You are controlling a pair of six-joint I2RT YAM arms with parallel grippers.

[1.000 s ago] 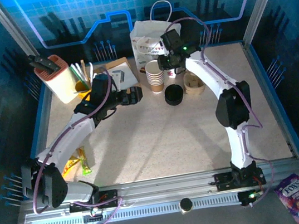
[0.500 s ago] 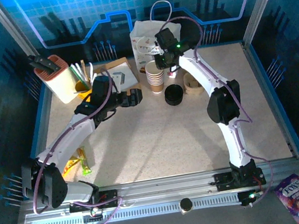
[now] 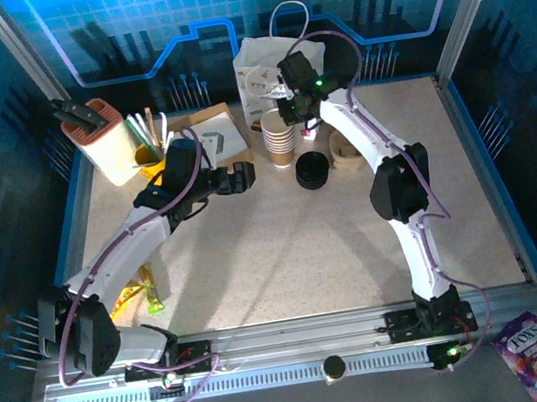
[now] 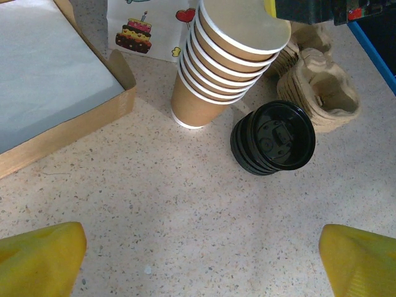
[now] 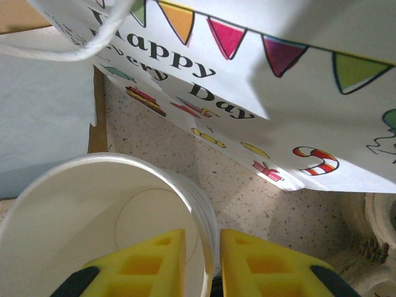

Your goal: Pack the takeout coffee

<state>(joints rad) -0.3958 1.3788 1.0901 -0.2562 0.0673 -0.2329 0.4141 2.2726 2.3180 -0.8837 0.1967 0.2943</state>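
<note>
stage: early | right gripper (image 5: 203, 238) pinching top cup (image 5: 93, 210) rim | left gripper (image 4: 201, 250) wide open, empty | lids (image 4: 273, 137), carrier (image 4: 322, 93), bag (image 5: 297, 37) untouched (0 cups packed)

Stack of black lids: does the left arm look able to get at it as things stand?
Probably yes. The left arm has its jaws wide open, facing the stack of black lids across bare table. The cup stack stands close beside it, so that side is tight.

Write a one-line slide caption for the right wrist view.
Right gripper straddles the rim of a white-lined round paper cup, beside a white printed paper bag.
</note>
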